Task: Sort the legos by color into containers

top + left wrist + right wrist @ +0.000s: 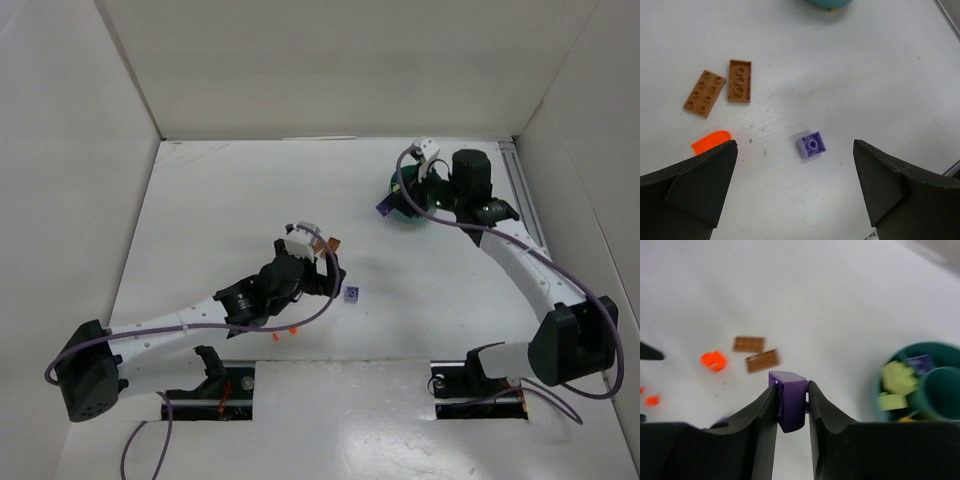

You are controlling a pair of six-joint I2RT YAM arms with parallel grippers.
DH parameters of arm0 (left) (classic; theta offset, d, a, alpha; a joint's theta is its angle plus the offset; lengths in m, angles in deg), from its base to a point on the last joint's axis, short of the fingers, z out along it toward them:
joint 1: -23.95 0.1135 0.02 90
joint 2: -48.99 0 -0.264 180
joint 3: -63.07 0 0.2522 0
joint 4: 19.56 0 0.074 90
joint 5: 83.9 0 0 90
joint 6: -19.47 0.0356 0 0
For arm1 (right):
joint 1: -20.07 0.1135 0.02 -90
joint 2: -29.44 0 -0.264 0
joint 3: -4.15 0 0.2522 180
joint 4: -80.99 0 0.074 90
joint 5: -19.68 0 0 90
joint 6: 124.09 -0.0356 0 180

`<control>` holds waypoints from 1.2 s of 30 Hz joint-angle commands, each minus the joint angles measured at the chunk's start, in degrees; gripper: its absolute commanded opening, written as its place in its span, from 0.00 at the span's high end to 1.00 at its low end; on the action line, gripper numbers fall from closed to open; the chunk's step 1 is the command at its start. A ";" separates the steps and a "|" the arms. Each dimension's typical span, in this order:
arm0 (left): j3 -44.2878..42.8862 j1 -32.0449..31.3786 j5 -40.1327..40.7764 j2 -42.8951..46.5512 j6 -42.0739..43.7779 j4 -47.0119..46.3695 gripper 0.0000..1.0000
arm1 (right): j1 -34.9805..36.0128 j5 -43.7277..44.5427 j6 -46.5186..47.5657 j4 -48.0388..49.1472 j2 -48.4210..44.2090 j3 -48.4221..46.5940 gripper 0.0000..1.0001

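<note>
My right gripper (792,386) is shut on a dark purple lego (790,407) and holds it above the table, just left of the teal dish (881,390). The dish's compartments hold light green legos (897,377) and a purple one (919,362). From above, the right gripper (396,198) is at the dish's (408,216) left rim. My left gripper (794,162) is open and empty above a lavender lego (811,145). Two brown plates (703,93) (739,81) and an orange lego (711,141) lie to its left.
Small orange pieces (275,337) (293,330) lie near the left arm's forearm. White walls box the table in on three sides. A metal rail (522,190) runs along the right edge to the right of the dish.
</note>
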 commanded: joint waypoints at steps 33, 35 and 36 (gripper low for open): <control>-8.19 28.24 -24.65 -16.47 -8.32 2.72 0.00 | -5.55 23.57 38.67 -13.47 37.94 -39.23 0.94; -7.58 28.24 -24.65 -16.47 -8.32 2.72 0.00 | -4.95 23.04 39.37 -12.85 37.94 -38.70 0.94; -7.57 28.24 -24.65 -15.95 -8.32 2.72 0.00 | -4.94 23.04 41.03 -12.85 37.94 -38.09 0.94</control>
